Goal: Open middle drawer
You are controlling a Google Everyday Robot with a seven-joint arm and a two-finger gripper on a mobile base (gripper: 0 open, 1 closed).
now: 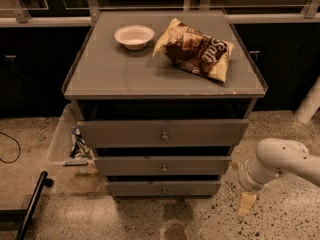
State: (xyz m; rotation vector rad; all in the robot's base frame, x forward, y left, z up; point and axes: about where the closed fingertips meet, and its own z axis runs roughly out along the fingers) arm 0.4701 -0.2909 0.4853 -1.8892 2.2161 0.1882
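The grey cabinet has three stacked drawers, each with a small brass knob. The middle drawer [130, 166] is the mid-sized front, with its knob [164, 168] at the centre. It sits between the taller top drawer [125, 133] and the narrower bottom drawer [135, 188]. My gripper [246, 204] hangs on the white arm [277, 159] at the lower right, near the floor. It is to the right of the cabinet, below knob height, and touches no drawer.
A white bowl [134, 36] and a chip bag [195, 48] lie on the cabinet top [110, 74]. A clear bin [62, 139] with small items stands at the cabinet's left. A black bar [32, 204] lies on the floor at the lower left. A white post [310, 104] stands at the right.
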